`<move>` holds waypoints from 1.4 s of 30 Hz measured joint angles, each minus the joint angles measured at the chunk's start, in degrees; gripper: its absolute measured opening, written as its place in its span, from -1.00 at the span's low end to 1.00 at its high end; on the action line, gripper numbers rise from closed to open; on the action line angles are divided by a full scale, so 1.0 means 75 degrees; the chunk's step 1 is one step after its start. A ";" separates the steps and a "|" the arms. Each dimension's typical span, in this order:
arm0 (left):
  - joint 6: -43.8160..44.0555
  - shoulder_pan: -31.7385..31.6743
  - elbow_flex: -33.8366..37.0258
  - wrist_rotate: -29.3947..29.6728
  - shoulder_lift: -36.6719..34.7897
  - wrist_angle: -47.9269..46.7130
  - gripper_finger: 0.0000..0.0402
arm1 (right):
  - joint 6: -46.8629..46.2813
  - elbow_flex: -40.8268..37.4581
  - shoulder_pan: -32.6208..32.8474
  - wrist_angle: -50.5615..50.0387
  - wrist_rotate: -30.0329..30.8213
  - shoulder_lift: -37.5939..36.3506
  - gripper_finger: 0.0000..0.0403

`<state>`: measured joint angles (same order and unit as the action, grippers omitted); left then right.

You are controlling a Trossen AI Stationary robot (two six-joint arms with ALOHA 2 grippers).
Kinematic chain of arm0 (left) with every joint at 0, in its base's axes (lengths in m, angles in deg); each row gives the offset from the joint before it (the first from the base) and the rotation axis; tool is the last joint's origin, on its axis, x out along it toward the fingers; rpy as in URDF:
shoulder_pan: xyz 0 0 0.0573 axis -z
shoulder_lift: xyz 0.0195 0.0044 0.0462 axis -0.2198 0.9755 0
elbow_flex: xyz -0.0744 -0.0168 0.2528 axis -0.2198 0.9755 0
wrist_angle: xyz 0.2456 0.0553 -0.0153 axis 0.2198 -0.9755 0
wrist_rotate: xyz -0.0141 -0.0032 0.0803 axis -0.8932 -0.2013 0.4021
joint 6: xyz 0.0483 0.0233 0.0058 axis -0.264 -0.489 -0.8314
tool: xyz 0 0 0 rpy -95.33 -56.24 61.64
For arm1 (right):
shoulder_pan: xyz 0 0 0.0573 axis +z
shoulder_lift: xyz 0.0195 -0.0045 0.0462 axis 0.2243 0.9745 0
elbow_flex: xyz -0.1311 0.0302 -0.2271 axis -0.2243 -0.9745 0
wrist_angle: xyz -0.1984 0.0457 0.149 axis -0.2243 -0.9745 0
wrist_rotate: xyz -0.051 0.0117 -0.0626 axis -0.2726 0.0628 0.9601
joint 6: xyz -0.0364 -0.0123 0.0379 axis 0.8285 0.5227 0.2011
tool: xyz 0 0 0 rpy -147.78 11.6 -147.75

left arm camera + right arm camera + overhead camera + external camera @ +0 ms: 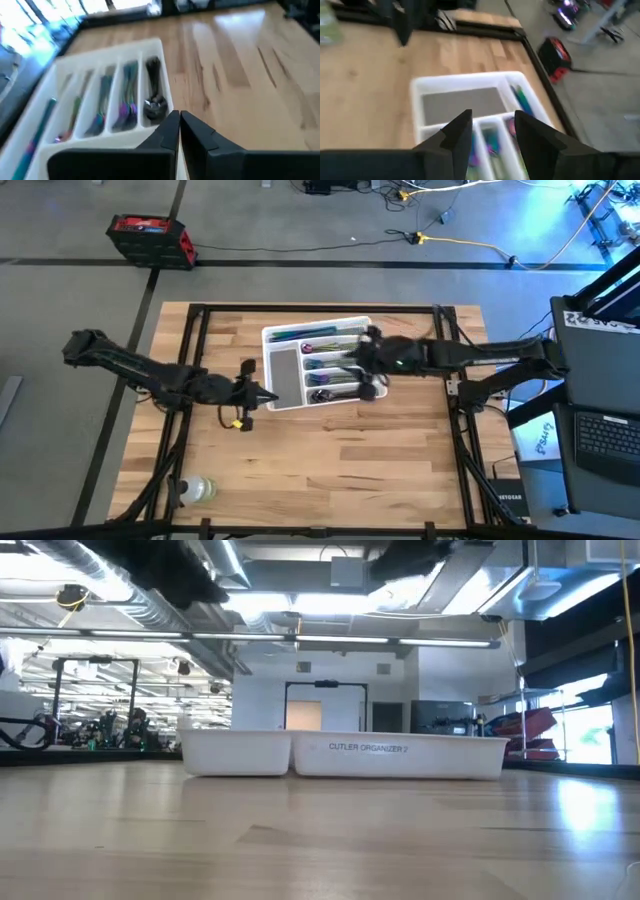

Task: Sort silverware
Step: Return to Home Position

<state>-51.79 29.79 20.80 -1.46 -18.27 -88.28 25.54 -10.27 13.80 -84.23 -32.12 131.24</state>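
Beside the white cutlery tray [285,370], at its corner on the left arm's side, the left gripper [262,392] is hovering well above the worktop [330,470]. Its jaws are standing almost together with only a thin gap, and they are holding nothing. This position is judged too high for nudging the tray or for picking. Above the tray's opposite side, the right gripper [370,365] is hanging with its jaws well apart and equally empty.

The silverware [322,366] is lying inside the tray, and no piece is showing loose on the worktop. In the left wrist view the iridescent pieces [125,107] are lying lengthwise in the narrow parallel slots, apparently grouped by kind. The wide compartment is sitting bare. Sorting is therefore judged finished or nearly so, which would explain both empty grippers.

Along the tray's side wall [240,755], grey lettering [368,748] is reading roughly "CUTLERY ORGANIZER", with its last characters unclear. Well apart from the tray, a clear plastic bottle [195,490] is lying near the worktop's corner.
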 joint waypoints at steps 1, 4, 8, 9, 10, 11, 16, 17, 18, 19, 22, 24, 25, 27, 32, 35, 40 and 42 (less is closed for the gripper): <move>-0.0008 0.0133 0.0121 0.0148 -0.0124 0.0271 -1.00 | -0.0093 -0.0447 0.0037 0.0324 -0.0100 -0.0293 -0.35; -0.0243 0.0384 0.0640 0.0198 -0.0457 0.0844 -1.00 | -0.0418 -0.1642 0.0092 0.1140 -0.0516 -0.1179 -0.35; -0.0670 0.0224 0.1440 -0.0068 -0.0969 0.2066 -1.00 | -0.0614 -0.2436 0.0092 0.0830 -0.0662 -0.2138 -0.35; -0.0792 0.0144 0.1650 -0.0189 -0.1145 0.2407 -1.00 | -0.0634 -0.2602 0.0092 0.0700 -0.0691 -0.2340 -0.35; -0.0889 0.0077 0.1899 -0.0306 -0.1306 0.2758 -1.00 | -0.0669 -0.2782 0.0089 0.0659 -0.0810 -0.2549 -0.35; -0.1049 0.0019 0.2156 -0.0445 -0.1500 0.3127 -1.00 | -0.0718 -0.2986 0.0086 0.0674 -0.1006 -0.2769 -0.35; -0.1389 -0.0244 0.3295 -0.0706 -0.2593 0.4089 -1.00 | -0.1215 -0.4125 -0.0031 0.1026 -0.1279 -0.3792 -0.35; -0.1259 -0.0334 0.3461 -0.0769 -0.2825 0.4098 -1.00 | -0.1317 -0.4365 -0.0033 0.1194 -0.1286 -0.3973 -0.35; -0.1165 -0.0428 0.3603 -0.1052 -0.3066 0.4100 -1.00 | -0.1400 -0.4571 -0.0016 0.1431 -0.1292 -0.4135 -0.35; -0.1099 -0.0543 0.3707 -0.1368 -0.3296 0.4100 -1.00 | -0.1479 -0.4752 -0.0016 0.1639 -0.1336 -0.4315 -0.35; -0.0949 -0.0856 0.3930 -0.1962 -0.3861 0.4037 -1.00 | -0.1648 -0.5138 -0.0013 0.1827 -0.1347 -0.4802 -0.35; -0.0933 -0.1016 0.4039 -0.2150 -0.4187 0.4031 -1.00 | -0.1767 -0.5344 -0.0013 0.1859 -0.1347 -0.5114 -0.35; -0.0975 -0.1092 0.4069 -0.2266 -0.4339 0.3951 -1.00 | -0.1819 -0.5433 -0.0013 0.1881 -0.1352 -0.5272 -0.35; -0.1028 -0.1267 0.4103 -0.2461 -0.4606 0.3736 -1.00 | -0.1959 -0.5616 -0.0013 0.1865 -0.1379 -0.5615 -0.35; -0.1017 -0.1726 0.4113 -0.3092 -0.5114 0.2849 -1.00 | -0.2212 -0.6024 -0.0013 0.1837 -0.1353 -0.6500 -0.38; -0.1035 -0.2012 0.4113 -0.3530 -0.5289 0.2640 -1.00 | -0.2223 -0.6241 -0.0013 0.1883 -0.1311 -0.7065 -0.49; -0.1153 -0.2450 0.4113 -0.3893 -0.5544 0.2280 -1.00 | -0.2384 -0.6597 -0.0013 0.1876 -0.1257 -0.7902 -0.75; -0.1334 -0.2597 0.4133 -0.3948 -0.5598 0.2237 -1.00 | -0.2408 -0.6696 -0.0013 0.1854 -0.1153 -0.8200 -0.83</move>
<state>-61.79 10.31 51.80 -31.08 -60.26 -71.51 7.48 -60.49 13.70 -70.33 -40.76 69.75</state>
